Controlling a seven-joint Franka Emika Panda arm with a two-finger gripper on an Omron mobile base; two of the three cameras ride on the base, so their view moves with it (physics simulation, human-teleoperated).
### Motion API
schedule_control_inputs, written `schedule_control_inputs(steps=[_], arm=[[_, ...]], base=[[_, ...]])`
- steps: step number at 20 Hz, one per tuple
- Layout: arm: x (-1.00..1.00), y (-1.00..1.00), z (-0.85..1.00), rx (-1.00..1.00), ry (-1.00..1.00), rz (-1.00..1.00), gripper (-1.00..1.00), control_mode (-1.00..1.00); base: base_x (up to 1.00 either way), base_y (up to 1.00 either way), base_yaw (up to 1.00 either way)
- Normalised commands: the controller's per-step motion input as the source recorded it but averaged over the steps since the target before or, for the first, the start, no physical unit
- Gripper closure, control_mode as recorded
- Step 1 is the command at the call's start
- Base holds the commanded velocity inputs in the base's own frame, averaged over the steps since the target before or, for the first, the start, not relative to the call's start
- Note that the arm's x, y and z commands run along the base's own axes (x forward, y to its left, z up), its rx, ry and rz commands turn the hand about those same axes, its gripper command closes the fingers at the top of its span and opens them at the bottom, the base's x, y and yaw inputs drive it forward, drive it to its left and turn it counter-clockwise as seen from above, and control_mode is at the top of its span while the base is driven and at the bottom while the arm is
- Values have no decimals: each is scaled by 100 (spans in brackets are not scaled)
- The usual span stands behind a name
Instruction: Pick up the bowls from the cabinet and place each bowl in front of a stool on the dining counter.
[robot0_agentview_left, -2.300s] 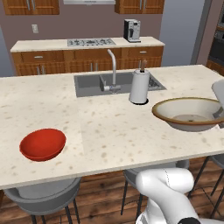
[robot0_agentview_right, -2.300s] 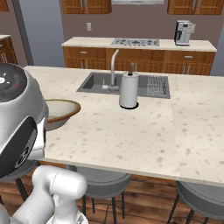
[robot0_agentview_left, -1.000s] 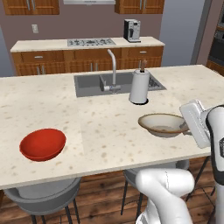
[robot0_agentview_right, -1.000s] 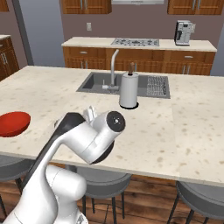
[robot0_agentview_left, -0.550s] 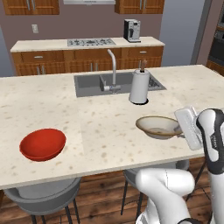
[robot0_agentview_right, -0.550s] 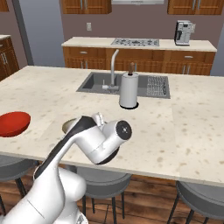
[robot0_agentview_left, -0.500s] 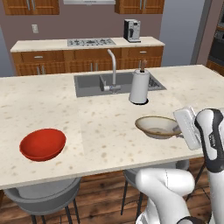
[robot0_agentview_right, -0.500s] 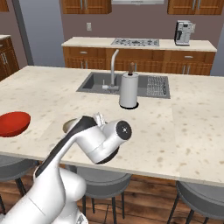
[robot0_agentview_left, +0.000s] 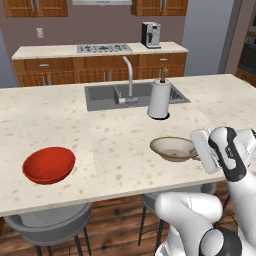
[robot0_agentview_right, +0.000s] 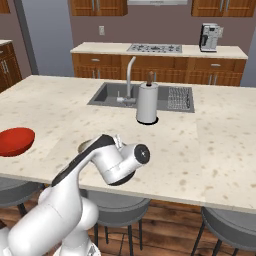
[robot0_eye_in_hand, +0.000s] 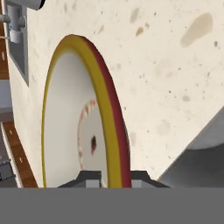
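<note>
Two bowls are at the bench (robot0_agentview_left: 60, 120) now: the red bowl (robot0_agentview_left: 49, 164) sits near the front edge, above the left stool (robot0_agentview_left: 47, 222), and the cream bowl (robot0_agentview_left: 173, 149) is held further right, also near the front edge, above the second stool (robot0_agentview_left: 170, 197). You can see why they are spaced like that: each bowl is meant to face its own seat.

Your end effector (robot0_eye_in_hand: 109, 177) has the cream bowl by its rim. In the hand view the two finger tips stand on either side of the brown-and-yellow edge, close together with the rim between them, so I judge it closed on the bowl rather than free. From the left base view the bowl looks level, though you cannot tell for sure whether it is fully resting on the bench surface.

The paper towel roll (robot0_agentview_left: 160, 98) and the sink (robot0_agentview_left: 107, 97) stand well behind, out of the way.

Once the bowl is seated, your next move is likely to release the rim and draw back without dragging it.
</note>
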Motion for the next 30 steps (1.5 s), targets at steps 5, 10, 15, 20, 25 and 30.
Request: schedule_control_inputs(steps=[5,10,15,20,25,30], arm=[[30,0,-43,0,0,0,100,-100],[30,0,-35,0,0,0,100,-100],[29,0,-24,0,0,0,100,-100],[27,0,-15,0,0,0,100,-100],[21,0,-11,0,3,0,100,-100],[19,0,-20,0,1,0,100,-100]], base=[[0,0,0],[0,0,0],[0,0,0],[0,0,0],[0,0,0],[0,0,0]])
